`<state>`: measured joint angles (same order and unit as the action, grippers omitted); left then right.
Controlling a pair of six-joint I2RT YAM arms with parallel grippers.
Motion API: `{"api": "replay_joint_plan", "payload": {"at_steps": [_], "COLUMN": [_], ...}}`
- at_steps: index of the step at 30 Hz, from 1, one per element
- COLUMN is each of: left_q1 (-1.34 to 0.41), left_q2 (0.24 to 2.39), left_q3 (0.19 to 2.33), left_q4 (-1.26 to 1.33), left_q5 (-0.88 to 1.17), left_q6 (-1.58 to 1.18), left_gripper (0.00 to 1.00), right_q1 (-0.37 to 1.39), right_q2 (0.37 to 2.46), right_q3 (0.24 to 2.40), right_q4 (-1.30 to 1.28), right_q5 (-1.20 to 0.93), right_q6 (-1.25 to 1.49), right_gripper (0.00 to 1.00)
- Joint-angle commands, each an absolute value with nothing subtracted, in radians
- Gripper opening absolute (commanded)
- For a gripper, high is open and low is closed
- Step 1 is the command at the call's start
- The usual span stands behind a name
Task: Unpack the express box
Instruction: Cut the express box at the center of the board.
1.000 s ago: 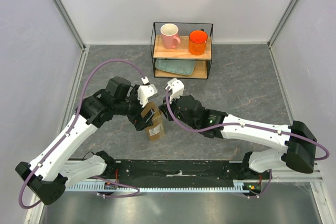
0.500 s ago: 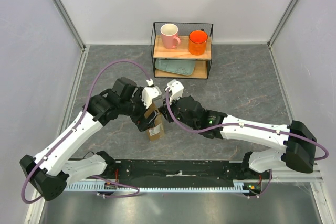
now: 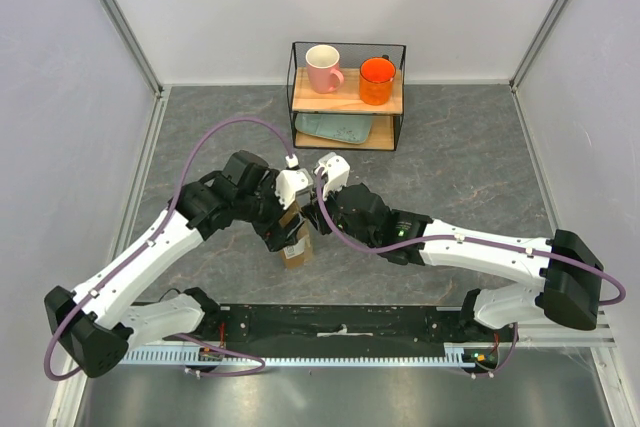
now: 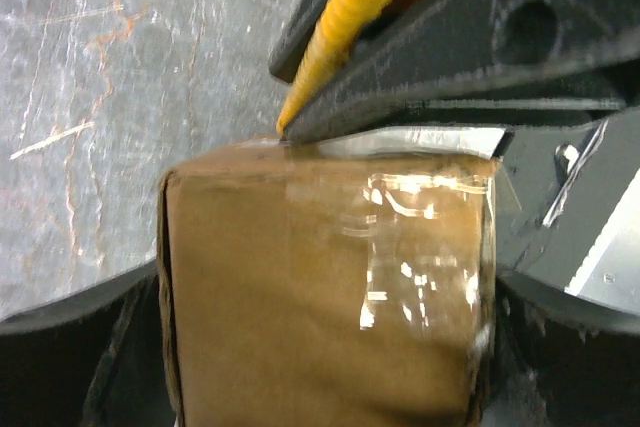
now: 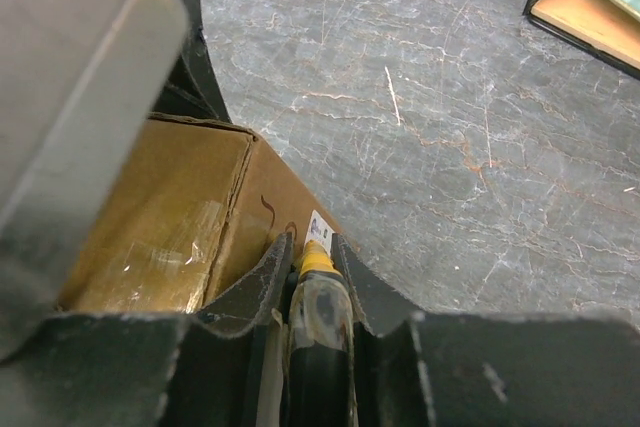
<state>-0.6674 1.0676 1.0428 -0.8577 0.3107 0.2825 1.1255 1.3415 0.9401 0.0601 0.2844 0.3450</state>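
The express box (image 3: 295, 245), brown cardboard with shiny clear tape (image 4: 420, 237), stands tilted on the grey table between both arms. My left gripper (image 4: 325, 347) spans it with jaws very wide, and a dark finger presses each side of the box (image 4: 300, 297). My right gripper (image 5: 305, 247) is shut on a yellow utility knife (image 5: 318, 267). The knife's tip rests at the box's upper edge beside a small white label (image 5: 322, 224). In the left wrist view the knife (image 4: 350, 27) comes down onto the box's taped top edge.
A black wire rack (image 3: 348, 97) stands at the back with a pink mug (image 3: 323, 67) and an orange mug (image 3: 377, 80) on its upper shelf. A teal tray (image 3: 335, 129) lies on its lower shelf.
My left arm has swung right and closer over the box, and its jaws have narrowed slightly onto the box's sides. The right arm with the knife has hardly moved.
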Motion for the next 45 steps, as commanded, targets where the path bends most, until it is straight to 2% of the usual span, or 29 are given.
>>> {"api": "replay_joint_plan", "payload": {"at_steps": [1,4,11,17,22,24,30,35,39,45], "left_q1": [-0.677,-0.681,-0.683,-0.683,-0.683,-0.681,-0.672,-0.554,-0.479,-0.439], "left_q2": [1.084,1.097,1.082,1.054,1.043,1.023,1.034,1.234,1.256,1.224], "left_q3": [1.023,1.016,0.996,0.973,0.976,0.988,1.055,1.160,1.111,1.039], "left_q4": [-0.808,-0.795,-0.796,-0.822,-0.848,-0.862,-0.935,-1.008,-0.945,-0.838], "left_q5": [0.295,0.296,0.285,0.288,0.336,0.385,0.561,0.831,0.902,0.894], "left_q6": [0.319,0.321,0.336,0.336,0.354,0.371,0.474,0.450,0.419,0.324], "left_gripper": [0.95,0.94,0.81,0.68,0.64,0.58,0.56,0.47,0.47,0.49], "right_q1": [1.126,1.132,1.140,1.138,1.135,1.137,1.137,1.135,1.140,1.180], "right_q2": [1.313,1.307,1.282,1.210,1.105,1.072,0.963,0.888,0.864,0.868], "right_q3": [0.940,0.937,0.902,0.853,0.805,0.792,0.782,0.767,0.729,0.658], "right_q4": [0.107,0.110,0.113,0.094,0.063,0.060,0.067,0.118,0.153,0.319], "right_q5": [0.264,0.255,0.264,0.343,0.466,0.485,0.515,0.477,0.430,0.471], "right_q6": [0.364,0.368,0.377,0.365,0.339,0.322,0.256,0.222,0.212,0.166], "right_gripper": [0.00,0.00,0.00,0.00,0.00,0.00,0.00,0.00,0.00,0.00]}}
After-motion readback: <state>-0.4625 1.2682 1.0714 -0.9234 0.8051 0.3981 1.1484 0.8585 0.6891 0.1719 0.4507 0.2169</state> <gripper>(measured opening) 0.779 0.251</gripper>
